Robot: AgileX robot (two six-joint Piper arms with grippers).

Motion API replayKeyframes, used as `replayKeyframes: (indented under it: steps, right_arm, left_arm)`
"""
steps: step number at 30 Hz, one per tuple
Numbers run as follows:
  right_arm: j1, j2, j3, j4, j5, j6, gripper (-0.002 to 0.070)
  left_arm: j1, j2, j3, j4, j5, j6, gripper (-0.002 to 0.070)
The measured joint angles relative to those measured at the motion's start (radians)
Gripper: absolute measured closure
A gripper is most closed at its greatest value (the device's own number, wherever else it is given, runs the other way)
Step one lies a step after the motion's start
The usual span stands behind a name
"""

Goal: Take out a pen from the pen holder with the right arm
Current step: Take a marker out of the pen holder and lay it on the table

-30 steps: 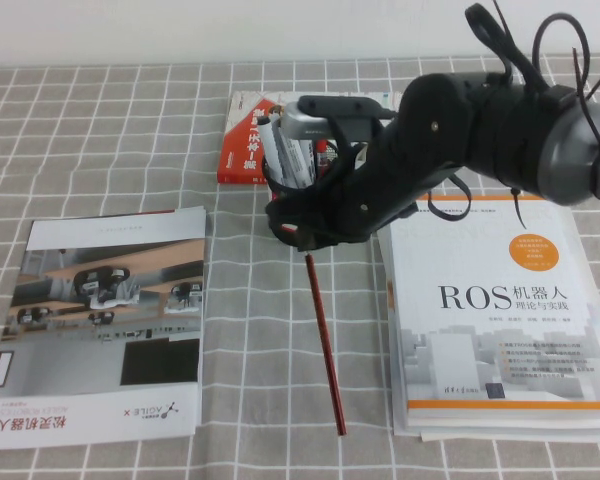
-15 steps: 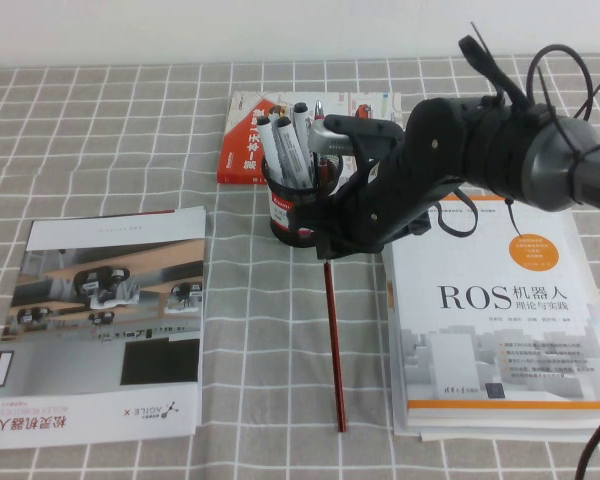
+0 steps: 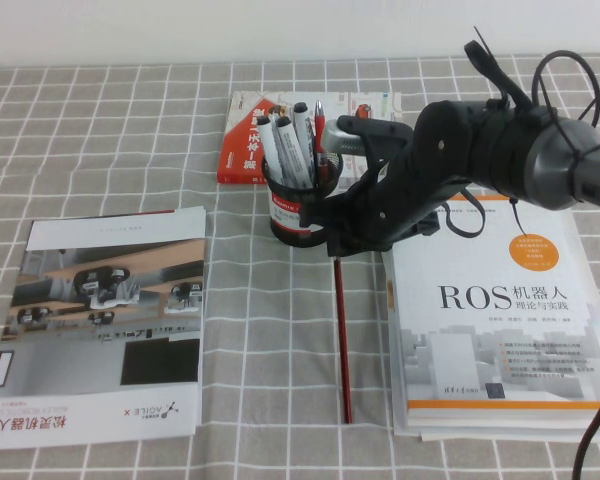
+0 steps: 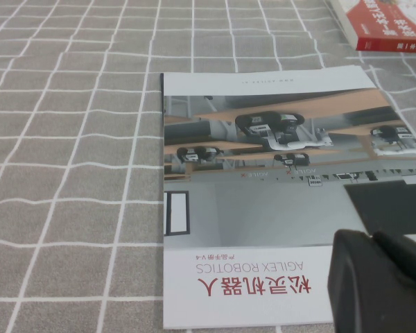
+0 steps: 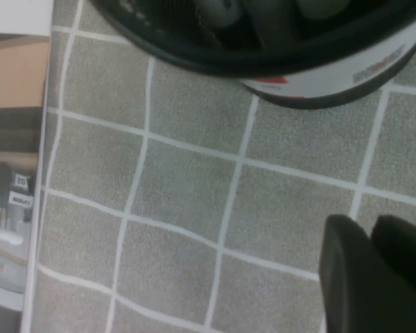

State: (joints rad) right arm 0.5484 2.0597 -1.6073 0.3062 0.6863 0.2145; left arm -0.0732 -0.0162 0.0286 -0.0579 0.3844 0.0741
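The black pen holder (image 3: pixel 298 205) stands at the table's middle back with several grey markers (image 3: pixel 285 150) and a red pen upright in it. A long thin red pen (image 3: pixel 341 340) runs from just beside the holder toward the front edge. Its far end is under my right gripper (image 3: pixel 332 248), which is shut on it right next to the holder's front right side. In the right wrist view the holder's rim (image 5: pixel 319 76) is close by and the right gripper (image 5: pixel 364 229) shows its fingers pressed together; the pen is hidden there. My left gripper (image 4: pixel 374 239) is shut and empty above a brochure.
A brochure (image 3: pixel 110 320) lies at the front left, also in the left wrist view (image 4: pixel 263 194). A stack topped by a white ROS book (image 3: pixel 500 320) lies at the right. A red book (image 3: pixel 242 140) lies behind the holder. A grey checked cloth covers the table.
My right gripper has moved from over the holder to its right front side. The red pen's far end followed it, swinging to the right.
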Motion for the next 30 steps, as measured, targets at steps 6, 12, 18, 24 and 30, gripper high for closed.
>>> replayKeyframes:
  steps: [6,12,18,24,30]
  right_arm:
    - [-0.001,0.000,0.000,0.000,0.000,0.001,0.0613]
    - [-0.001,0.000,0.000,-0.002,0.002,0.001,0.0507]
    - [-0.001,0.000,0.000,-0.011,0.014,0.001,0.0489]
    - [0.012,-0.065,0.002,-0.096,0.072,0.001,0.0489]
    - [0.051,-0.212,0.006,-0.196,0.090,0.001,0.0525]
  left_arm:
    - [0.000,0.000,0.000,0.000,0.000,0.000,0.0678]
    - [0.000,0.000,0.000,0.000,0.000,0.000,0.0678]
    - [0.000,0.000,0.000,0.000,0.000,0.000,0.0678]
    - [0.000,0.000,0.000,0.000,0.000,0.000,0.0678]
    - [0.000,0.000,0.000,0.000,0.000,0.000,0.0678]
